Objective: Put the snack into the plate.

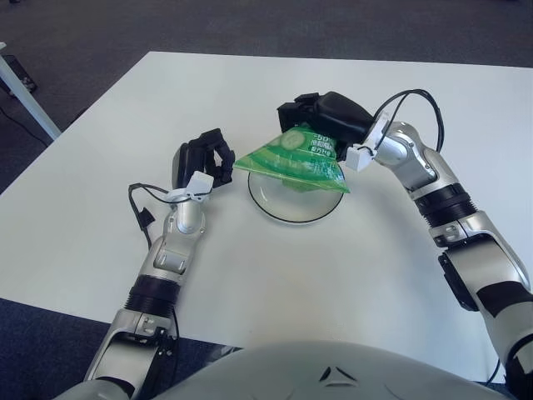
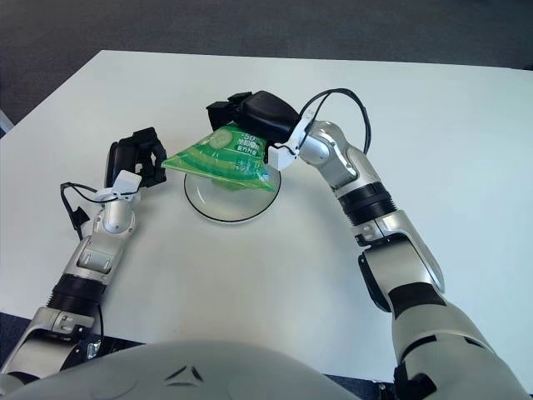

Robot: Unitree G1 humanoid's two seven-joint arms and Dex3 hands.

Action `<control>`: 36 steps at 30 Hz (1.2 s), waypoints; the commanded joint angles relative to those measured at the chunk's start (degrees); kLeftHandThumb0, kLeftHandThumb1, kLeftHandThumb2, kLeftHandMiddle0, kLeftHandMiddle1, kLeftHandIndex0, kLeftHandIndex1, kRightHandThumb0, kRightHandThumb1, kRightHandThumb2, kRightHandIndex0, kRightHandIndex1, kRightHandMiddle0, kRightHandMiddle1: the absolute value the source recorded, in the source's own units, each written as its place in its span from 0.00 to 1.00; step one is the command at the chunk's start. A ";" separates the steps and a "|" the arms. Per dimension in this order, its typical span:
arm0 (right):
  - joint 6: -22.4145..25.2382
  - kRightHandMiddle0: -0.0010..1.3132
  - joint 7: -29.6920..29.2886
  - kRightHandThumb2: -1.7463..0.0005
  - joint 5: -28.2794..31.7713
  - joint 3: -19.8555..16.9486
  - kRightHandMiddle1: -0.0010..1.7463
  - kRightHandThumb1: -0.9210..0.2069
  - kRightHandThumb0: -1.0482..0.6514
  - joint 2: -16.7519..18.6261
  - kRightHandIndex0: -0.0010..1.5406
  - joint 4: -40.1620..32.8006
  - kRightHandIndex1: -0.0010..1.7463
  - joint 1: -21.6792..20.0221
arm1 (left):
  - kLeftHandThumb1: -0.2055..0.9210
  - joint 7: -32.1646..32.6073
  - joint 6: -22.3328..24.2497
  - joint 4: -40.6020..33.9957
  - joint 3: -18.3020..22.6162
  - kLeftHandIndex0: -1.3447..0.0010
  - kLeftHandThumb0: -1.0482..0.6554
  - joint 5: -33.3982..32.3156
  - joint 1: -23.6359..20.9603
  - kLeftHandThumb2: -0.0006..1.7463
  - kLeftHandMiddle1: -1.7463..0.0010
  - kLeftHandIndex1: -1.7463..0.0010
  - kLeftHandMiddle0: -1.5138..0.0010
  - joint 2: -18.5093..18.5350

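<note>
A green snack bag [image 1: 296, 160] hangs flat just over the glass plate [image 1: 293, 205], covering the plate's far half. My right hand [image 1: 321, 115] is shut on the bag's far top edge, above the plate's back rim. Whether the bag touches the plate I cannot tell. My left hand [image 1: 202, 158] shows just left of the plate, fingers curled and holding nothing.
The white table [image 1: 100, 158] carries only the plate. Its left edge [image 1: 71, 125] and front edge drop to dark carpet. A black cable [image 1: 137, 208] loops by my left wrist, another cable [image 1: 416, 104] arcs over my right wrist.
</note>
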 commanded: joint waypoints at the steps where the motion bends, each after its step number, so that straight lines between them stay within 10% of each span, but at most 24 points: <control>1: 2.29 0.45 5.23 0.16 2.87 0.41 0.91 0.68 0.61 -0.94 0.47 -1.50 1.00 0.14 | 0.73 0.72 -0.43 4.88 -1.28 0.16 0.31 -0.18 8.03 0.59 0.00 0.00 0.10 -4.33; 9: 2.60 0.33 11.97 0.42 8.54 -0.03 0.87 0.37 0.61 -1.42 0.29 -1.00 1.00 0.08 | 0.71 0.25 0.72 3.97 -1.30 0.16 0.31 0.16 8.17 0.60 0.00 0.00 0.10 -4.11; 15: 4.71 0.04 17.48 0.44 11.40 0.14 0.89 0.55 0.34 -1.88 0.03 -1.68 0.85 -0.46 | 0.70 -0.36 0.89 3.49 -1.46 0.17 0.31 -0.07 8.39 0.60 0.00 0.00 0.10 -3.98; 22: 4.77 0.00 24.13 0.48 13.94 0.41 0.69 0.51 0.27 -3.05 0.00 -0.99 0.44 -2.13 | 0.70 -1.03 0.54 3.18 -1.51 0.17 0.31 -0.61 8.51 0.61 0.00 0.00 0.10 -4.07; 36: -0.94 0.00 35.08 0.55 20.35 0.03 0.36 0.41 0.21 -4.39 0.00 4.41 0.19 -5.50 | 0.71 -1.15 -3.11 5.12 -1.56 0.17 0.31 -0.28 8.04 0.61 0.00 0.00 0.10 -3.51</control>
